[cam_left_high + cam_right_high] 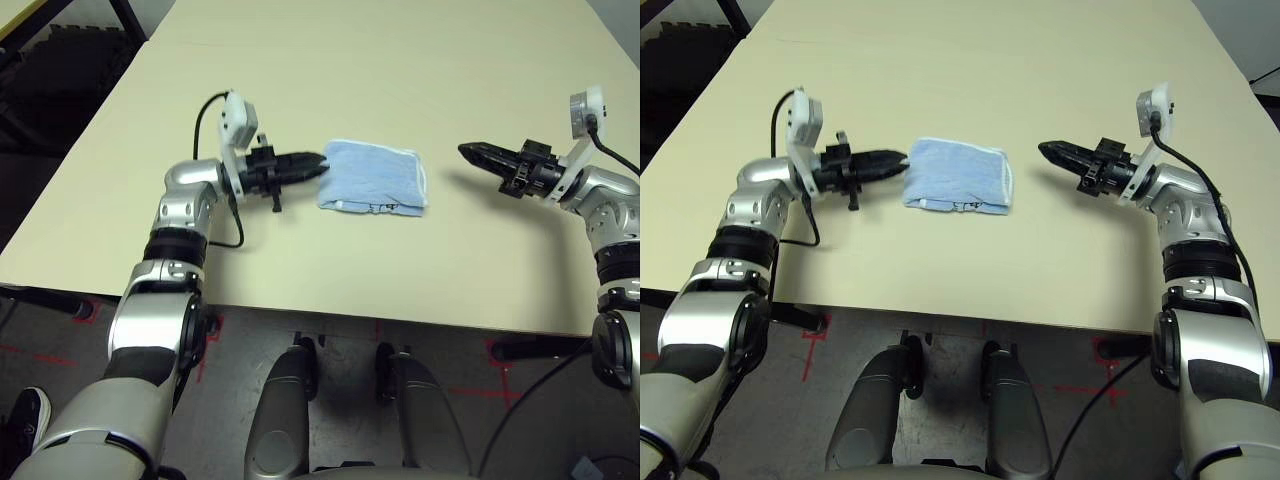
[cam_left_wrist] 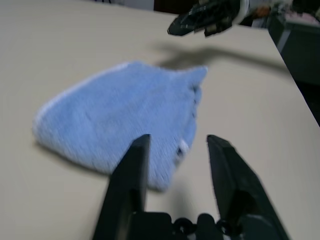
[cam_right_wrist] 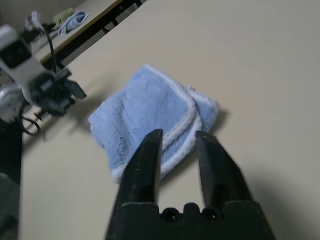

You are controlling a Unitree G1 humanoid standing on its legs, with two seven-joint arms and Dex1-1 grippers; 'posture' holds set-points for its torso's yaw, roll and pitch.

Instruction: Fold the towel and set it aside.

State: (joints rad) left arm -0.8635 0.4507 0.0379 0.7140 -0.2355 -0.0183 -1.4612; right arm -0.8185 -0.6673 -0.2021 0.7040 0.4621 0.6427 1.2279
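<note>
The towel [image 1: 372,177] lies folded on the counter [image 1: 400,60] between both grippers — left gripper [image 1: 315,166] at its edge, fingers parted, empty; right gripper [image 1: 468,152] apart, parted, empty.

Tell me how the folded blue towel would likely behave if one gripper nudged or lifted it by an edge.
The towel looks like soft terry, so it would probably sag and partly unfold if lifted by one edge. Its layers lie loosely stacked, so a push may slide the top layer or bunch it. It seems light, lies flat on the table, and is unlikely to roll or tip.
</note>
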